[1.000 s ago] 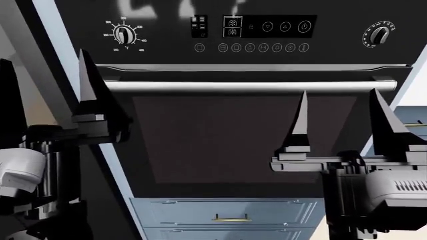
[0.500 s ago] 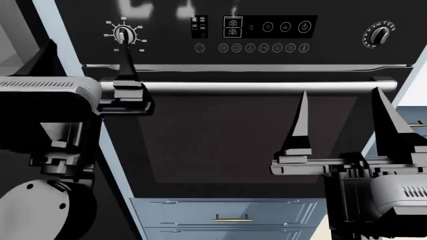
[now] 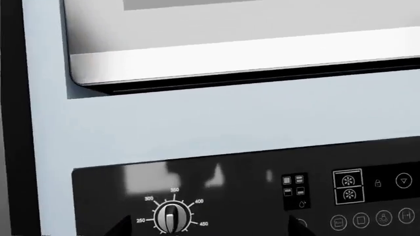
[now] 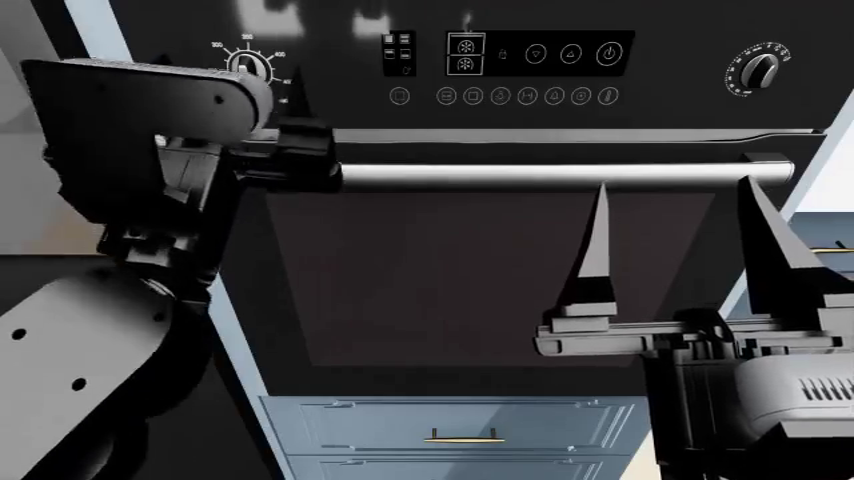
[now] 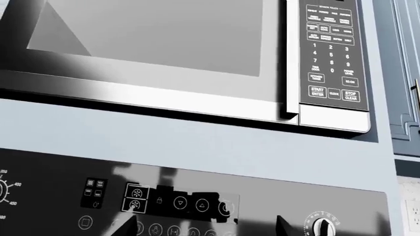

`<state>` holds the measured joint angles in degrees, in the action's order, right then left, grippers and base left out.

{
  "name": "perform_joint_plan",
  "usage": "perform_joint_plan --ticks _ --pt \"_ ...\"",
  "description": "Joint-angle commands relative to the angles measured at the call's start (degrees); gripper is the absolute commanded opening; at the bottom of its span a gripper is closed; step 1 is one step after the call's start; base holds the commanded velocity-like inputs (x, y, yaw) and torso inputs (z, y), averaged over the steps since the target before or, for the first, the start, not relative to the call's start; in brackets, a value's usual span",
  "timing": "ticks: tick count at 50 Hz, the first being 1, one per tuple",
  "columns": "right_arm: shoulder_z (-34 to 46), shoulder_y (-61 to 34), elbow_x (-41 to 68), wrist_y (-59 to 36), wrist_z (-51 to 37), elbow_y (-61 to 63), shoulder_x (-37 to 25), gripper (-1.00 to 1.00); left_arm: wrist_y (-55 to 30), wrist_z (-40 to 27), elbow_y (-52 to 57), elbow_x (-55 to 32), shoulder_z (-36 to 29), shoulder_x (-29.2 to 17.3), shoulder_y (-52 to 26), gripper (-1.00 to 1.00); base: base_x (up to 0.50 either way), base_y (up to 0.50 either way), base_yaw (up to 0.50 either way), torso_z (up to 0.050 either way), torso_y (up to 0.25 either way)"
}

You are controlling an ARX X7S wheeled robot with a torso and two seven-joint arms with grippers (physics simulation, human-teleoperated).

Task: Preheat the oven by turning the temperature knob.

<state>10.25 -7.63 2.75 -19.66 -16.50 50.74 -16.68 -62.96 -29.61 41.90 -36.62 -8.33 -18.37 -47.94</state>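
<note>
Head view: left gripper raised at the oven panel's left edge, arm body hiding part of the temperature knob; fingers spread, one tip just right of the knob, contact unclear. Left wrist view shows knob with numerals 250–450, pointer near upright, dark fingertips at the bottom of the frame on either side of it. Bar handle spans the door below the touch-icon panel. Right gripper sits low in front of the glass door, fingers wide apart, holding nothing. Tick-mark knob at far right edge, unobstructed. Microwave sits above the oven.
</note>
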Motion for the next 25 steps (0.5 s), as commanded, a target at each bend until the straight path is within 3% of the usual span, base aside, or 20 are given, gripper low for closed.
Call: perform_joint_plan --ticks 1,25 --pt "0.4 0.0 0.1 -0.1 -0.4 0.2 -0.4 1.0 -0.3 1.4 -9.6 1.5 -3.8 1.3 -7.4 1.0 0.0 0.0 0.0 0.0 0.0" --pt "0.6 -0.1 0.7 0.0 -1.1 -0.2 -1.1 1.0 2.9 2.6 -22.0 4.8 -7.1 2.4 -11.0 1.0 0.0 0.0 0.0 0.0 0.0"
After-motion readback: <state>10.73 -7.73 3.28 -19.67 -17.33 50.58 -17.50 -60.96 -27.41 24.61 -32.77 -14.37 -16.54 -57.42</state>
